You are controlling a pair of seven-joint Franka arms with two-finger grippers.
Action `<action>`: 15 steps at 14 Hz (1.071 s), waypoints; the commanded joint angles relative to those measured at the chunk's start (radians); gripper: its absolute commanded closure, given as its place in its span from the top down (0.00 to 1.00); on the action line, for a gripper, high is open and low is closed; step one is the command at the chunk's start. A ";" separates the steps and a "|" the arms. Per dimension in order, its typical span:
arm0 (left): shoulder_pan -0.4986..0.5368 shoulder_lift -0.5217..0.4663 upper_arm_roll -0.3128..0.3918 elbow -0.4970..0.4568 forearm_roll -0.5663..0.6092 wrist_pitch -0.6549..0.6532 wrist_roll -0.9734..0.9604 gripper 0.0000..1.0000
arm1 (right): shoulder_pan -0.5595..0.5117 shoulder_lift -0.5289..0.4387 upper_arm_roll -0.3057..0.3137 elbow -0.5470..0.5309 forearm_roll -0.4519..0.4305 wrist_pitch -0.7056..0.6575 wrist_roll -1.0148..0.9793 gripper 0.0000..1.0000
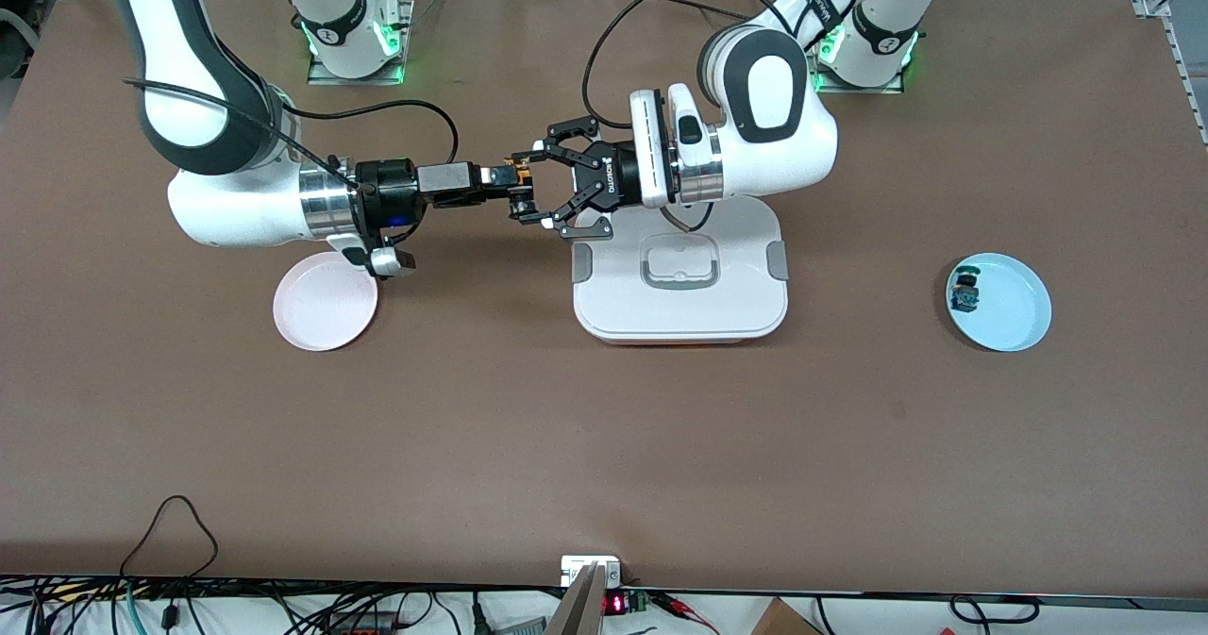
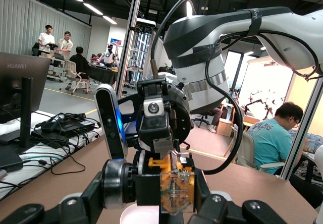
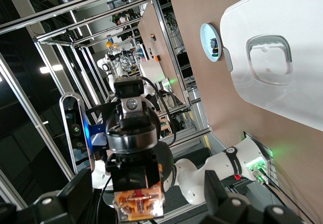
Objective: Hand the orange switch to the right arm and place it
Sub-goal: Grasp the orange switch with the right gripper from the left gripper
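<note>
While the orange switch [image 1: 518, 185] sits clenched in the right gripper [image 1: 517, 189] between the left gripper's [image 1: 540, 185] released jaws, handover looks complete; next, carry it to the pink plate [image 1: 325, 301]

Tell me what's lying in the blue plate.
The blue plate, toward the left arm's end of the table, holds one small blue-and-green switch near its rim. Nothing else lies in it, and nothing covers it.
</note>
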 commanded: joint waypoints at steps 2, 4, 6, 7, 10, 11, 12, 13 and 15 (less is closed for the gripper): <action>0.003 -0.018 -0.004 -0.001 -0.042 0.012 0.034 0.24 | 0.007 -0.021 -0.004 -0.023 0.024 -0.006 -0.017 0.93; 0.004 -0.017 -0.004 -0.003 -0.042 0.012 0.036 0.24 | 0.006 -0.021 -0.004 -0.023 0.024 -0.015 -0.015 0.42; 0.004 -0.017 -0.004 -0.003 -0.042 0.012 0.036 0.24 | 0.006 -0.029 -0.004 -0.023 0.024 -0.024 -0.010 0.06; 0.004 -0.018 -0.004 -0.001 -0.042 0.012 0.036 0.24 | 0.006 -0.029 -0.004 -0.021 0.024 -0.024 -0.010 0.04; 0.004 -0.018 -0.004 0.000 -0.042 0.012 0.034 0.30 | 0.007 -0.029 -0.004 -0.017 0.026 -0.024 -0.010 0.01; 0.006 -0.020 -0.004 -0.001 -0.042 0.012 0.036 0.31 | 0.007 -0.029 -0.004 -0.017 0.026 -0.024 -0.010 0.01; 0.007 -0.021 -0.004 -0.001 -0.040 0.012 0.037 0.74 | 0.007 -0.029 -0.004 -0.017 0.026 -0.024 -0.010 0.01; 0.009 -0.023 -0.004 -0.001 -0.036 0.012 0.036 1.00 | 0.007 -0.029 -0.004 -0.017 0.026 -0.023 -0.010 0.01; 0.021 -0.033 -0.004 -0.006 -0.036 0.010 0.017 1.00 | 0.007 -0.029 -0.004 -0.017 0.026 -0.023 -0.010 0.01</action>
